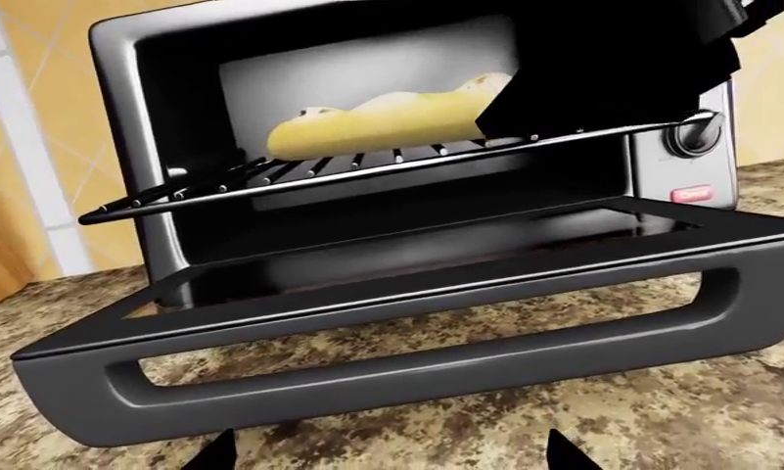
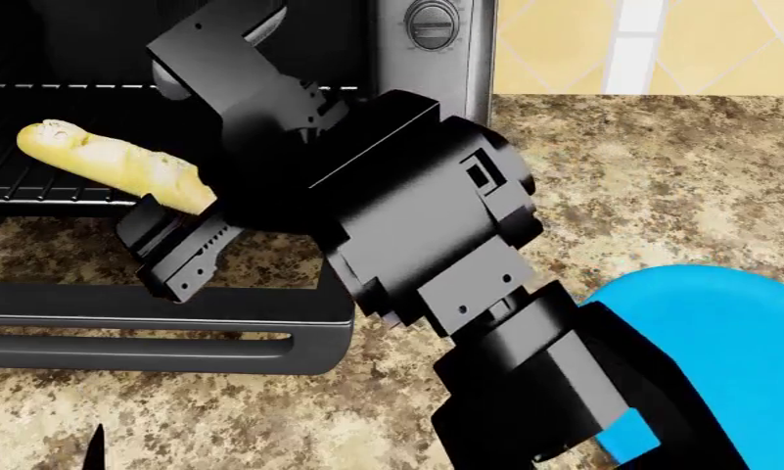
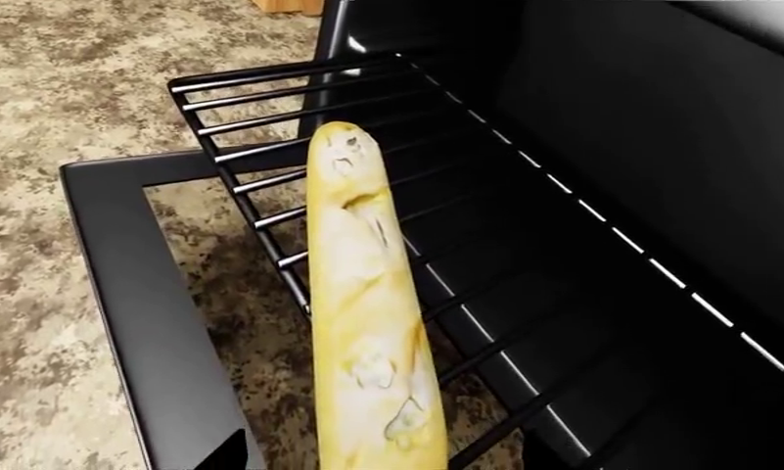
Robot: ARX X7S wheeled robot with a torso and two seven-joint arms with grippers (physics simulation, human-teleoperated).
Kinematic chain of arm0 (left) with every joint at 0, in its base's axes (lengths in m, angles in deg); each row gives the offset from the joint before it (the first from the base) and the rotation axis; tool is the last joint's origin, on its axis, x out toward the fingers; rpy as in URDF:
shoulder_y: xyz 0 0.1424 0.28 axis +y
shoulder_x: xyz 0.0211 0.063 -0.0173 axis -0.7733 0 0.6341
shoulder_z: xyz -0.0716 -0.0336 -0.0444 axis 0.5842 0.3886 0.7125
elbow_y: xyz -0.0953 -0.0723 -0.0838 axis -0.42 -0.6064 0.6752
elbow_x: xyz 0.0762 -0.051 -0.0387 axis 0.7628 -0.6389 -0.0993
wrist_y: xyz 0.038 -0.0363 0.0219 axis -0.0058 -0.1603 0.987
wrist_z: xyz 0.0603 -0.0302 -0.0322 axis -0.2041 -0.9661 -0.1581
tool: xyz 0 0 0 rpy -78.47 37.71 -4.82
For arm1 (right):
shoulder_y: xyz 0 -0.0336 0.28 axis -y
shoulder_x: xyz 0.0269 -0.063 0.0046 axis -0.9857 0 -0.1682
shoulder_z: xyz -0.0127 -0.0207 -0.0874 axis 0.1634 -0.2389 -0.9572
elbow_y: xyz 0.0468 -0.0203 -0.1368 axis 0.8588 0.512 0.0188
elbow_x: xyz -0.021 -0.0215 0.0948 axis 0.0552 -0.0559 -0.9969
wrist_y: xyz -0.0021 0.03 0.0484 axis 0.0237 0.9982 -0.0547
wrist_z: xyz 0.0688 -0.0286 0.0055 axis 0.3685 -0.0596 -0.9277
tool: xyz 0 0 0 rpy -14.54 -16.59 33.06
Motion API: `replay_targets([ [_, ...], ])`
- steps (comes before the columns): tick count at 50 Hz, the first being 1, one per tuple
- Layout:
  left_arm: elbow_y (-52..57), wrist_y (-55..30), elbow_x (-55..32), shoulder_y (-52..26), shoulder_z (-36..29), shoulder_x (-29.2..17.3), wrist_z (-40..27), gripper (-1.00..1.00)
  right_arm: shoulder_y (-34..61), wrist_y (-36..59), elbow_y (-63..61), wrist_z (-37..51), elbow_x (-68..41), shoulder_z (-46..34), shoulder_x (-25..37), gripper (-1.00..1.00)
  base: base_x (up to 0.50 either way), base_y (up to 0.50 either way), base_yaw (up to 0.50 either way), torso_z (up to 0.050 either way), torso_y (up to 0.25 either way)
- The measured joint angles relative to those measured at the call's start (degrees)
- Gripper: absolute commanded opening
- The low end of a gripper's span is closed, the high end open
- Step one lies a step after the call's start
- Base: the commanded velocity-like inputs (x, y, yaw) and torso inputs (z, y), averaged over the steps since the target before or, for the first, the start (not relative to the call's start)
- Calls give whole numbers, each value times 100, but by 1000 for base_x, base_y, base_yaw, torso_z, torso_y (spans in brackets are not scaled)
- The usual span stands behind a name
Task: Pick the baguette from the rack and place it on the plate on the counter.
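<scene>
- The black, boxy right arm fills the near foreground of the head view, reaching from the lower right up and across toward the oven mouth.
- The right gripper sits at the near end of the small, pale golden-yellow baguette with whitish floury patches; one finger shows below the loaf and the wrist block above it, and the fingers stand open on either side of that end, with gaps between them and the loaf.
- In the right wrist view the baguette runs lengthwise away from the camera, its far rounded end over the black wire rack of thin parallel bars.
- From the left wrist view the loaf lies on the rack inside the black toaster oven, with the right gripper's dark shape covering one end.
- The oven's flat glass-panelled door hangs open and low over the speckled beige-and-brown granite-look counter.
- The round bright-blue plate rests on the counter at the right, well apart from the oven and partly hidden by the right arm.
- Only two dark fingertip points of the left gripper show at the frame edge, standing clearly apart, holding nothing.
</scene>
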Motion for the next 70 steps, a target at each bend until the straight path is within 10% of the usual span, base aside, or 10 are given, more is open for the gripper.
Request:
replay_targets([
  [28, -84, 93, -25, 19, -53, -35, -43, 100, 118, -477, 509, 108, -567, -624, -30, 100, 0, 0, 0, 0, 0],
  [29, -85, 97, -26, 21, -54, -36, -46, 100, 126, -497, 529, 115, -596, -653, -31, -100, 0, 0, 0, 0, 0],
  [70, -18, -79, -53, -58, -114, -82, -194, 100, -403, -162, -1459, 1412, -2066, -368, 1012, -100, 0, 0, 0, 0, 0],
])
